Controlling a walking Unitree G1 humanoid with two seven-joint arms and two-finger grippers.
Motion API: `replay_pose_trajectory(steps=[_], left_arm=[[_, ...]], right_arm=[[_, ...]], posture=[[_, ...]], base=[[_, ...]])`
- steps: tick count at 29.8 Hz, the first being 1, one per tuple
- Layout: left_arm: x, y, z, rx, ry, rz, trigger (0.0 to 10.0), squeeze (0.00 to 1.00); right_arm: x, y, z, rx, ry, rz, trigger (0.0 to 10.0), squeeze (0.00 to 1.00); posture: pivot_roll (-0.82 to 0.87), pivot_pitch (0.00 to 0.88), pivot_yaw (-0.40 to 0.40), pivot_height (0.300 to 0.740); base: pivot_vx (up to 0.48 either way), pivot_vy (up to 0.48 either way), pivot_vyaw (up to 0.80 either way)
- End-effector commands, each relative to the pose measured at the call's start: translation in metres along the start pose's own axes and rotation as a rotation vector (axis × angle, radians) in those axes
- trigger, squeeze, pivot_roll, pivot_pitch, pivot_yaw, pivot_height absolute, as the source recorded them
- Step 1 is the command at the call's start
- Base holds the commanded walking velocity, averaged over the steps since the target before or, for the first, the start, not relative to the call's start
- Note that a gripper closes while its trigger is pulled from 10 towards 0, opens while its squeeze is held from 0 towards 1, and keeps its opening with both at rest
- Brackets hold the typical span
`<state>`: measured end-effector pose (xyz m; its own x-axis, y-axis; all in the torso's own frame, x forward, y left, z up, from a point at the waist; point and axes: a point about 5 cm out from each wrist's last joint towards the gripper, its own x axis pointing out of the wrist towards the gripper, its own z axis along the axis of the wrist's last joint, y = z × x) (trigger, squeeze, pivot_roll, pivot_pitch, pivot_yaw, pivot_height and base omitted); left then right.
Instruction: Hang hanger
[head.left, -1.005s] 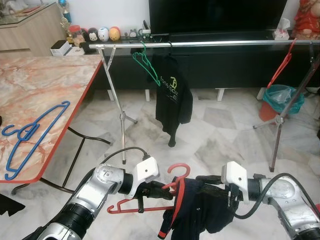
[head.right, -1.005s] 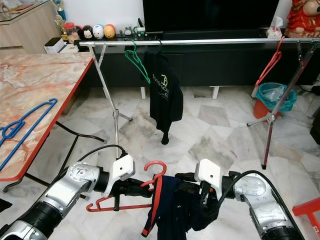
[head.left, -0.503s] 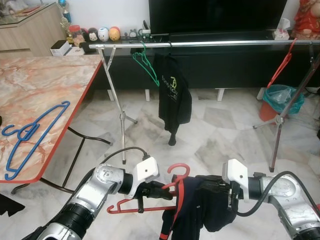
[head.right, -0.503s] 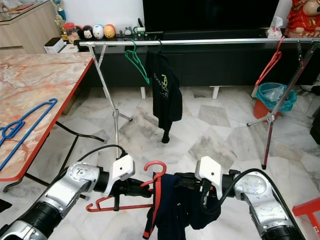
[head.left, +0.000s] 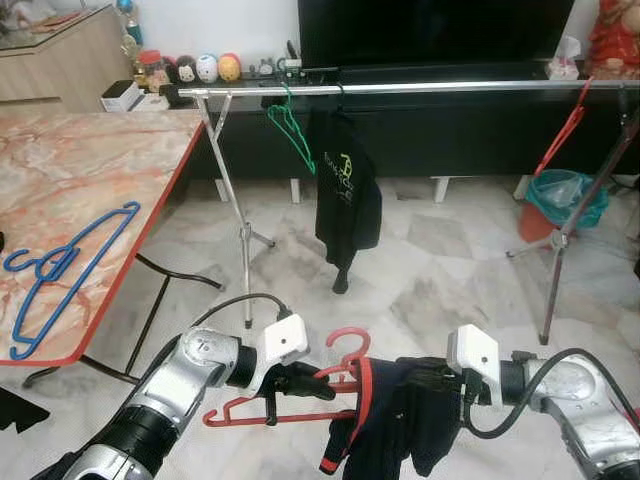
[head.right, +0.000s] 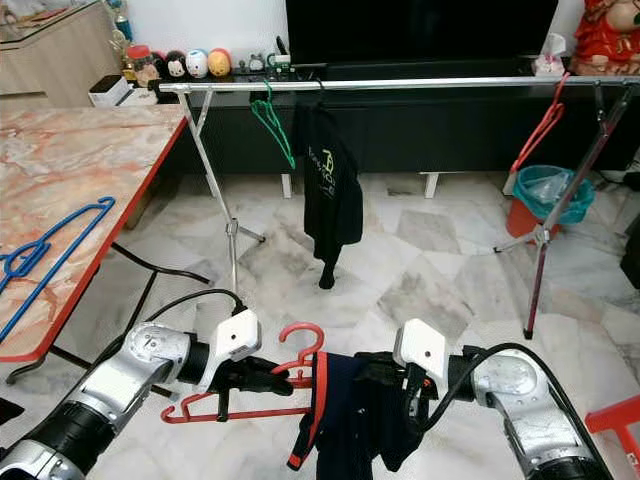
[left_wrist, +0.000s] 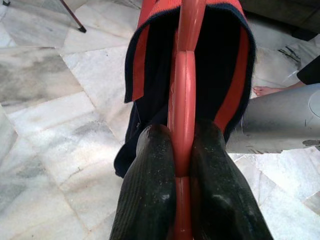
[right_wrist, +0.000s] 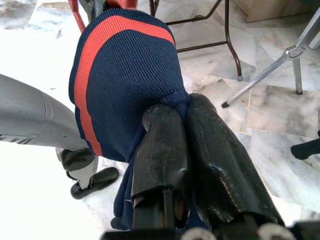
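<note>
Blue hanger (head.left: 62, 272) laid on marble table (head.left: 90, 170), left edge of frame. Green hanger (head.left: 293, 128) and black shirt (head.left: 346, 190) hung upper centre. Teal-lined bin (head.left: 560, 202) seen at right.

From my remote station I log, low in the foreground, the left gripper (head.left: 318, 381) clamped on a red hanger (head.left: 290, 405) draped with a navy garment (head.left: 395, 425) trimmed in red, and the right gripper (head.left: 425, 377) pinching that garment's far side. Beyond stands a silver clothes rail (head.left: 420, 88) carrying a green hanger (head.left: 296, 135), a black shirt (head.left: 347, 192) and a second red hanger (head.left: 564, 128). A blue hanger (head.left: 62, 270) lies on the marble table (head.left: 100, 170) to the left.
</note>
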<state>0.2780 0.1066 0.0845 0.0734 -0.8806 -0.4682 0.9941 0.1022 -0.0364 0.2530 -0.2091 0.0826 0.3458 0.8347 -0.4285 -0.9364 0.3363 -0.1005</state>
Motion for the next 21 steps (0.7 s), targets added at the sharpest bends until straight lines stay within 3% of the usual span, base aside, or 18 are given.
replay_pose_trajectory(steps=[1, 21], left_arm=[[-0.010, 0.002, 0.002, 0.020, -0.002, 0.017, 10.0, 0.00], [-0.066, 0.014, -0.022, -0.031, 0.070, 0.160, 10.0, 0.00]], right_arm=[[-0.006, -0.003, -0.001, -0.012, 0.005, -0.023, 0.0, 0.00], [-0.029, 0.007, -0.049, 0.107, 0.139, -0.167, 0.0, 0.00]], posture=[[-0.06, 0.000, 0.043, 0.740], [-0.06, 0.000, 0.038, 0.740]], base=[[0.000, 0.000, 0.00], [0.000, 0.000, 0.00]])
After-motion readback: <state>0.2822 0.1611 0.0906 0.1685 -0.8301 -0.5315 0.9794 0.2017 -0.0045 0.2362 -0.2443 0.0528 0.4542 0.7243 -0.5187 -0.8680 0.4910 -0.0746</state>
